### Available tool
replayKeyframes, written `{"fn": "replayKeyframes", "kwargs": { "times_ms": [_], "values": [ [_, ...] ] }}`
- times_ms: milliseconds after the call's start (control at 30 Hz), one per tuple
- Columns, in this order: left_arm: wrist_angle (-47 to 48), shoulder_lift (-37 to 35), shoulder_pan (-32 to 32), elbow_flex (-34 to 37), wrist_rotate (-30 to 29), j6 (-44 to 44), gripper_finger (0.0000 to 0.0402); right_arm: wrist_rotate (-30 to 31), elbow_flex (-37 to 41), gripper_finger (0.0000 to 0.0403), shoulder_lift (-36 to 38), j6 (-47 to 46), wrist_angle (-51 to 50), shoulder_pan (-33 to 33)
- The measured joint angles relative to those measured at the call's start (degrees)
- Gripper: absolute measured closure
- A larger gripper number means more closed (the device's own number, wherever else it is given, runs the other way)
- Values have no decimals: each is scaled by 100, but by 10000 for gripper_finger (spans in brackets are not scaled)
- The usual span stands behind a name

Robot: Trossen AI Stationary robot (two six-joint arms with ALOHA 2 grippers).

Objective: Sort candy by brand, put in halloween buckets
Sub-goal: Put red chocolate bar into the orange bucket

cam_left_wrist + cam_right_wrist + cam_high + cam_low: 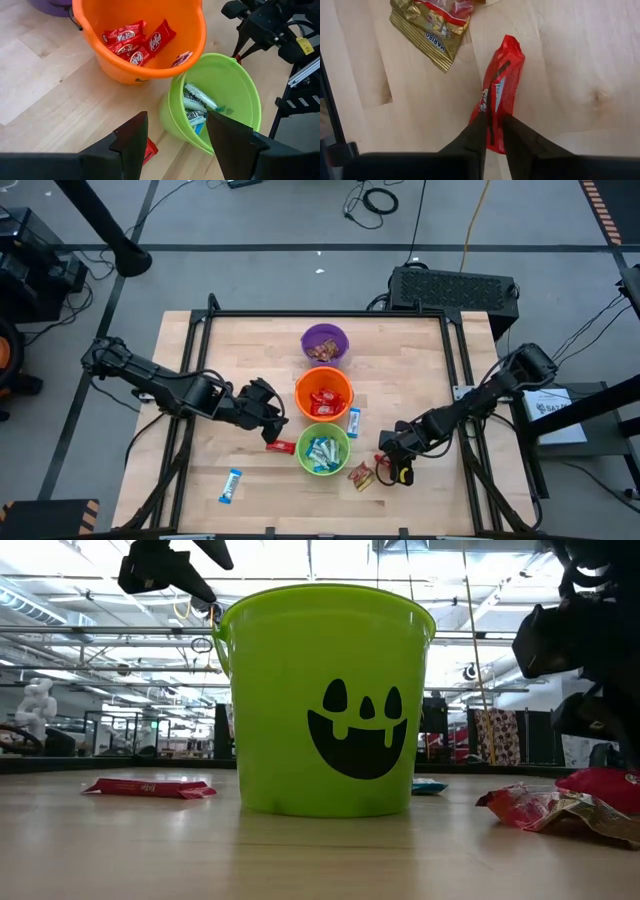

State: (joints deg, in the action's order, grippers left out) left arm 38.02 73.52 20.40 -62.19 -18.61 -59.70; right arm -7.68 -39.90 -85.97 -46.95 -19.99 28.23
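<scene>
As the right claw (492,131) pinches one end of a red mini bar (501,85) lying flat on the desk (250,360), the bar's long axis runs straight out from between the fingers, in line with them. Just beside it lies a gold-and-red Haribo packet (431,27), its name readable on the wrapper. Three buckets stand in a row down the desk's middle: the purple bucket (325,340) farthest back, the orange bucket (323,393) next, the green bucket (322,447) nearest the front, a black jack-o'-lantern face (362,732) on its side. At least three red KitKat bars (131,41) lie in the orange bucket; blue-and-white bars (197,102) fill the green one. The left claw (175,137) hovers left of the green bucket, fingers apart and holding nothing. Beside the green bucket lie another red bar (281,447) to its left, a blue-and-white bar (354,421) behind its right rim, and one more blue-and-white bar (231,485) well off to its front left.
</scene>
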Motion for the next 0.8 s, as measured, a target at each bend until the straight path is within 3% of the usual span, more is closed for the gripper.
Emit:
{"fn": "replayKeyframes", "kwargs": {
  "times_ms": [167,400,633,800],
  "values": [
    [0,0,0,0,-2,0,194,-21,-2,394,7,15,17,0],
    [2,-2,-2,0,-6,2,194,-293,0,402,349,93,153,-4],
    [0,-4,-2,0,-89,4,194,-737,0,403,1350,-2,368,-97],
    [-2,-4,-2,0,-112,2,194,-746,2,403,2324,-267,1395,-236]
  ]
}}
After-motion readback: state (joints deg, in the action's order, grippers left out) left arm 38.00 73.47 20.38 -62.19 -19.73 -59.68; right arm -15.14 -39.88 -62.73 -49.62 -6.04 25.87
